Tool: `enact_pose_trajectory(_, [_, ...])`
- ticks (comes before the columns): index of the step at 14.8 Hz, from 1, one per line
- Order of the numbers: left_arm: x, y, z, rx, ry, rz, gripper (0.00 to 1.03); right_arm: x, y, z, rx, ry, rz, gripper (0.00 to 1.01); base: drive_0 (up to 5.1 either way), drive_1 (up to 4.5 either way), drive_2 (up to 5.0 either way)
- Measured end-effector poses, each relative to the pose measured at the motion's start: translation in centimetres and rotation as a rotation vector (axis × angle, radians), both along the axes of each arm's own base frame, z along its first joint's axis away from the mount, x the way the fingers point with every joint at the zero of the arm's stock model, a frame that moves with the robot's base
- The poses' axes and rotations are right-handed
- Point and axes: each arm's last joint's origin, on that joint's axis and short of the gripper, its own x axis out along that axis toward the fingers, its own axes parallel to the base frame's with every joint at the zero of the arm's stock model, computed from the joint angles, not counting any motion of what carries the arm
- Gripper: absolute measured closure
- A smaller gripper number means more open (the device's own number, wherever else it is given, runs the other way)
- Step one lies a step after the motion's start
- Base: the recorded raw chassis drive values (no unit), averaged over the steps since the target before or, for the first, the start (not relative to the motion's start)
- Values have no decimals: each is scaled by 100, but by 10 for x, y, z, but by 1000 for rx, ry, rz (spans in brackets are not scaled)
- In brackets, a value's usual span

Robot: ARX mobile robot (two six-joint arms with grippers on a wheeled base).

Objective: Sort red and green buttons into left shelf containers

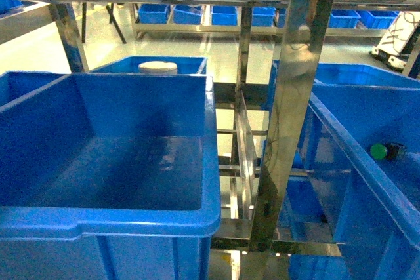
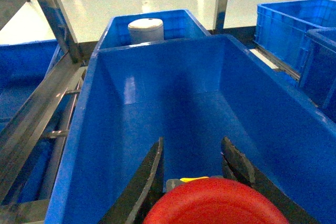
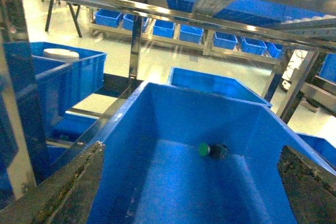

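Left tool (image 2: pixel 197 169) around red button (image 2: pixel 215 203), over blue bin (image 2: pixel 157 103).

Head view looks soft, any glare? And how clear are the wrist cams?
Head view: soft overall, a pale reflection on the blue bin floor, green button blurry. Left wrist: bin sharp, red button close and cropped. Right wrist: bright streaks on the steel shelf frame, fingers dark and blurred.

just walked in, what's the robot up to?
Sorting buttons into bins. The left tool holds the red button between its fingers, above an empty blue bin. The green button lies on the floor of the right-hand bin, and the right tool hangs open above that bin, holding nothing. A white cylinder sits in the bin behind.
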Motion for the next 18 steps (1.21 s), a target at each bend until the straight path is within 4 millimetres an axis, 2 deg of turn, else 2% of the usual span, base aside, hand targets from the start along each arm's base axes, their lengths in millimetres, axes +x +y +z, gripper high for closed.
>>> enact_pose_trajectory(3, [0,0,0,0,0,1,74,-38,17,18,19,-11,51,3,0,0,0])
enact_pose_trajectory(5, [0,0,0,0,0,1,74,-59,19,14,34,0,34,3,0,0,0])
enact_pose_trajectory(6, [0,0,0,0,0,1,74,-60,16,7,50,68,-10,3,0,0,0])
enact_pose_trajectory(10, [0,0,0,0,1,1,74,-60,16,6,54,77,-13,3,0,0,0])
enact_pose_trajectory(12, [5,-1,-9,-6,71,-17,74,-60,16,6,54,77,-13,3,0,0,0])
enact_pose_trajectory(14, [17,-5,-25,7,172,-50,74,-60,16,6,54,77,-13,3,0,0,0])
enact_pose_trajectory(15, [25,-7,-26,13,179,-65,74,-60,16,6,53,77,-13,3,0,0,0])
enact_pose_trajectory(18, [64,-13,-31,33,265,-115,74,-60,16,6,54,77,-13,3,0,0,0])
